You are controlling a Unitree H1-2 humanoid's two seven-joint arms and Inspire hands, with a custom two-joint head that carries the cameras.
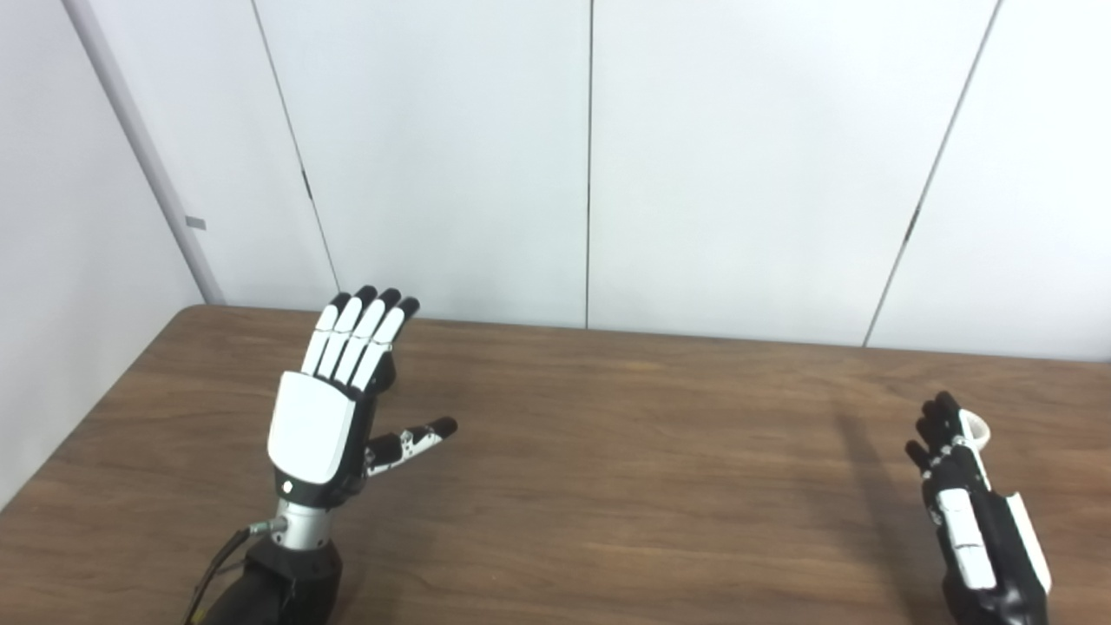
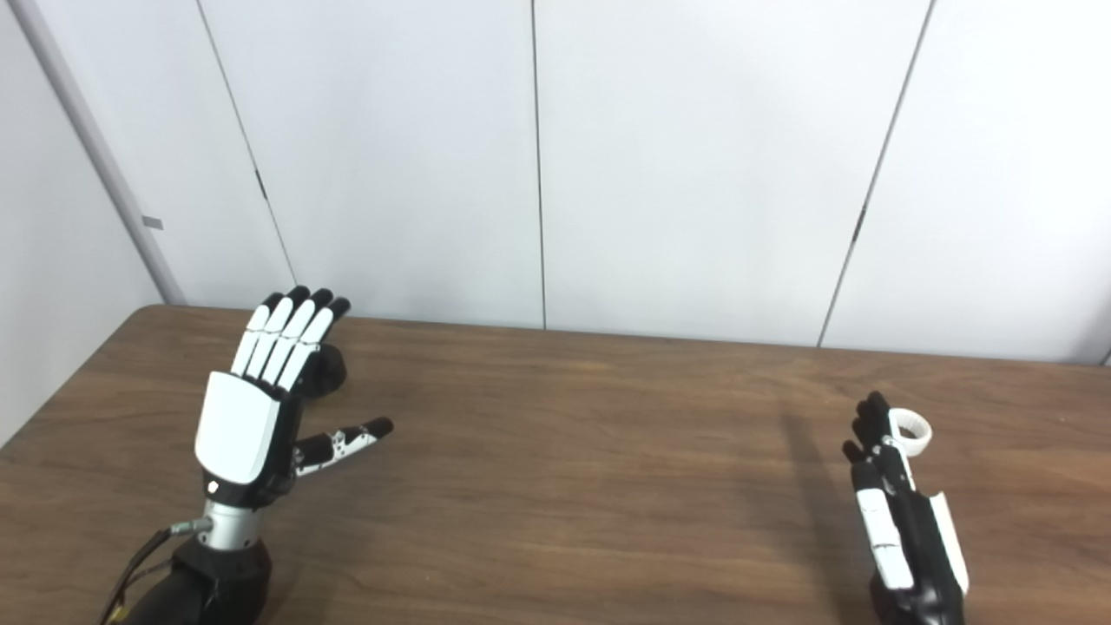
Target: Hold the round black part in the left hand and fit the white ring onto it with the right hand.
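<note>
My left hand (image 1: pixel 317 421) stands raised over the left part of the wooden table (image 1: pixel 608 486), palm away from the camera, fingers straight and apart from the thumb, holding nothing. Just behind its fingers a round black part (image 2: pixel 327 370) rests on the table, mostly hidden by the hand. At the right, my right hand (image 2: pixel 898 512) lies edge-on and low, fingers stretched forward and open. The white ring (image 2: pixel 911 431) lies on the table just right of its fingertips, partly covered by them; whether they touch is unclear.
White wall panels (image 1: pixel 590 156) rise directly behind the table's far edge. The table's left edge runs diagonally beside my left arm. A cable (image 1: pixel 221 560) trails from the left wrist.
</note>
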